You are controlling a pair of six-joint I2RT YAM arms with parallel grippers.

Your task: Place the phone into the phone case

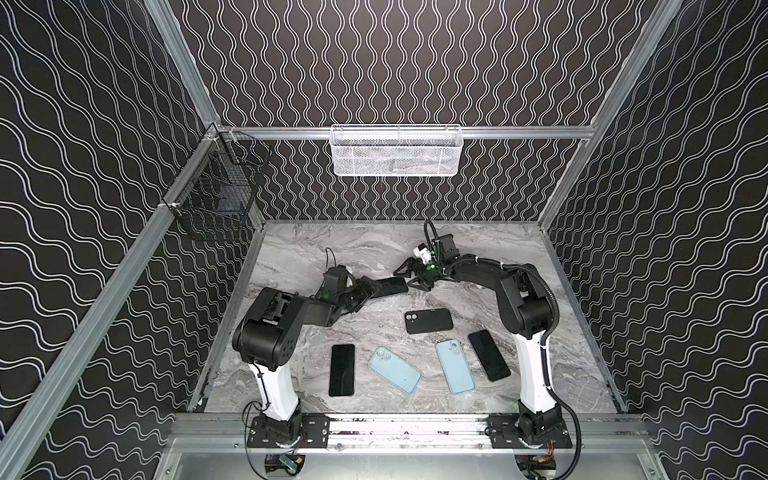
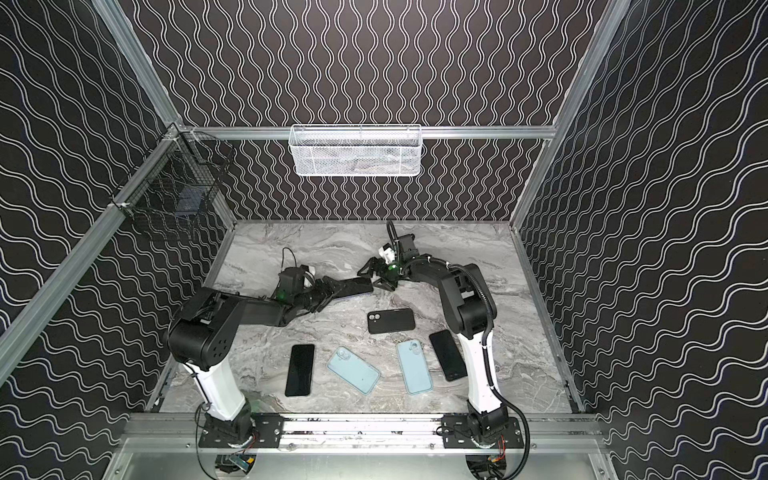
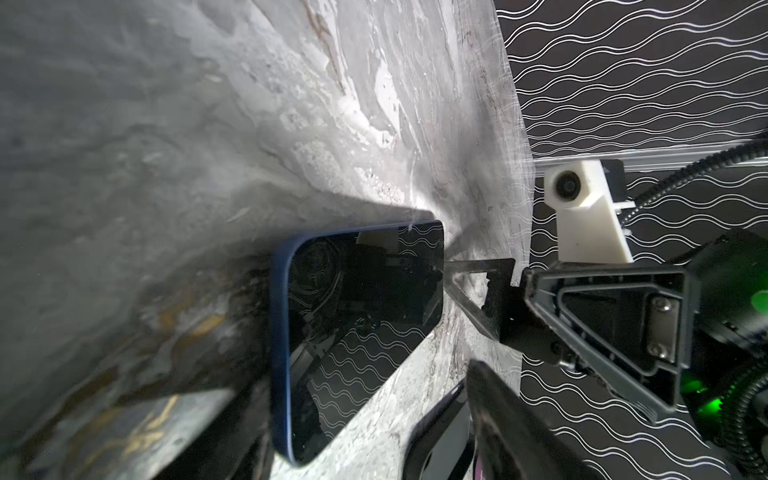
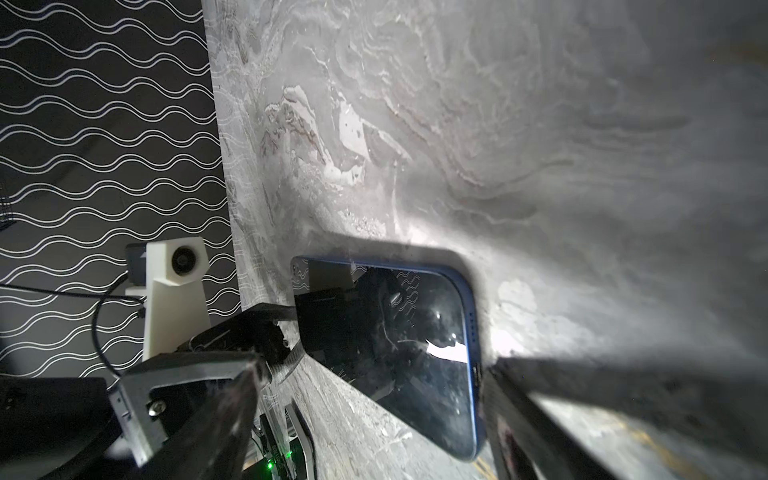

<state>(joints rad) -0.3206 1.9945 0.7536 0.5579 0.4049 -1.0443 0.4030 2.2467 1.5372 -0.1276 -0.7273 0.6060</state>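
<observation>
Phone [image 1: 390, 286], ungripped, between open left end effector [image 1: 370, 293] and open right end effector [image 1: 410, 278].

Blind spots
Left gripper [image 1: 368, 293] covers the phone's [image 1: 392, 286] near end, but no grip yet (its fingers [image 3: 519, 432] stand apart in the left wrist view); dark item [image 1: 227, 203] in wire basket [image 1: 195, 216] unidentifiable.

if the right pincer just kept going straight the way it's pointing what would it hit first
Most likely the blue-edged phone: the right pincer, jaws open, points at its near end, very close or already touching. The left pincer lies beyond, at the phone's far end.
</observation>
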